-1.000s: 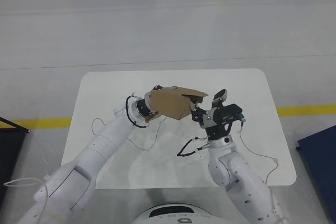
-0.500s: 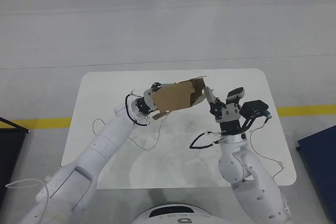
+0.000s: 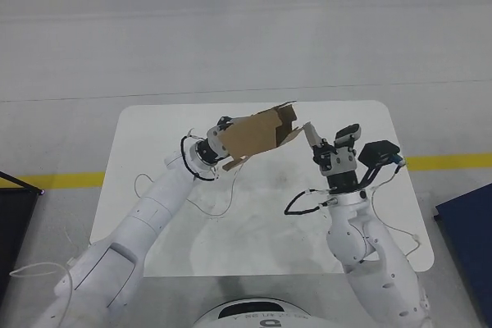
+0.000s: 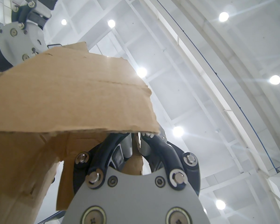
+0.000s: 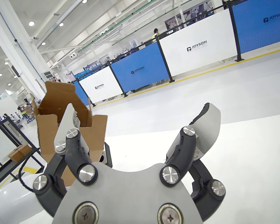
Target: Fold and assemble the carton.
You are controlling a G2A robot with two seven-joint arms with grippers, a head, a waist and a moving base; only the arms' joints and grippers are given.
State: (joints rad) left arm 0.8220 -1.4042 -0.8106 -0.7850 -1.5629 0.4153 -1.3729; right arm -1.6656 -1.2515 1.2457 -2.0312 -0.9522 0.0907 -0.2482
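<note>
The brown carton (image 3: 258, 134) was held up off the white desk (image 3: 189, 238), above its far middle, tilted, with its open end and loose flaps turned toward the right arm. The left gripper (image 3: 220, 141) had its jaws clamped on a cardboard edge at the carton's other end; in the left wrist view that edge (image 4: 72, 94) sat pinched between the two fingers of the left gripper (image 4: 136, 138). The right gripper (image 3: 328, 136) stood just beside the open end with its jaws wide apart and nothing between them. Whether its nearer finger (image 5: 68, 117) touched a flap of the carton (image 5: 58, 103) could not be told. Behind the desk, blue and white barrier panels (image 5: 196, 47) each bore a small dark logo with a wordmark. A yellow floor line (image 3: 459, 160) ran past the desk
</note>
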